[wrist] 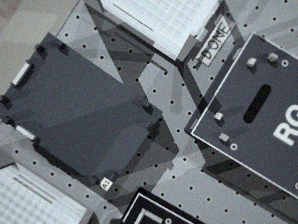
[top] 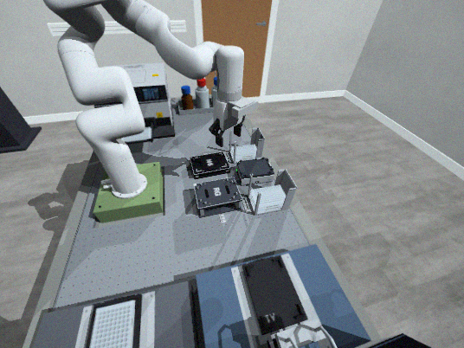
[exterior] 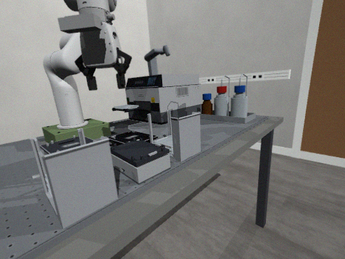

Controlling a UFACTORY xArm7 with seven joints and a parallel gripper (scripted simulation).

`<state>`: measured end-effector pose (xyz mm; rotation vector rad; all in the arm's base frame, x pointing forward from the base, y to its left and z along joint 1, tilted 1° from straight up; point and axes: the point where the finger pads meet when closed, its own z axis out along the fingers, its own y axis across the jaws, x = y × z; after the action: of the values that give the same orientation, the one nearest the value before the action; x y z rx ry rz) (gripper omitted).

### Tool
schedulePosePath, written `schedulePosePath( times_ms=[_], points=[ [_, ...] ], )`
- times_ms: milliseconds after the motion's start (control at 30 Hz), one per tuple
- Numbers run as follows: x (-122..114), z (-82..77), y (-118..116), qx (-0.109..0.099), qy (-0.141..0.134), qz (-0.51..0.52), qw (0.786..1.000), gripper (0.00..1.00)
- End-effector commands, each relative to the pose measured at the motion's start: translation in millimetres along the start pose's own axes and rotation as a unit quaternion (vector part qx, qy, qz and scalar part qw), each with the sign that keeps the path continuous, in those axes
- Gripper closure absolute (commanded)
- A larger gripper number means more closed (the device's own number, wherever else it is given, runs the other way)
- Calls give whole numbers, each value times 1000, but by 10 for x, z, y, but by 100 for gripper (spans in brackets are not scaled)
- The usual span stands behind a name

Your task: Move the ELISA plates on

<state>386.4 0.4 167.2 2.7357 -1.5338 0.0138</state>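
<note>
My gripper is open and empty, high above the deck near nest N6; it also shows in the exterior view. In the wrist view a dark instrument nest with corner locators and an A1 mark lies below me, with no plate on it. A white plate sits in the DONE rack beside its label. Another white plate lies in the IN rack. The regrip nest RG is bare. A white plate sits in a front-left station.
The reader stands at the back with its tray out. Bottles stand to the right of it. A blue station at the front holds a bare dark nest. The arm's green base is at the left. The rack walls stand tall.
</note>
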Motion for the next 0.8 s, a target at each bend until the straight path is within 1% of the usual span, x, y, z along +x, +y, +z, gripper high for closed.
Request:
schedulePosePath(
  times_ms=[0, 167, 400, 467, 667, 767],
  points=[
    [-20, -7, -116, 1, 1, -21, 1000, 0],
    [-71, -7, -275, 1, 1, -121, 993, 0],
    [-141, -7, -497, 1, 1, -124, 992, 0],
    [-141, -7, -497, 1, 1, -124, 992, 0],
    [-202, -7, -688, 1, 1, -242, 970, 0],
    [-232, -8, -784, 1, 1, -246, 969, 0]
  ],
)
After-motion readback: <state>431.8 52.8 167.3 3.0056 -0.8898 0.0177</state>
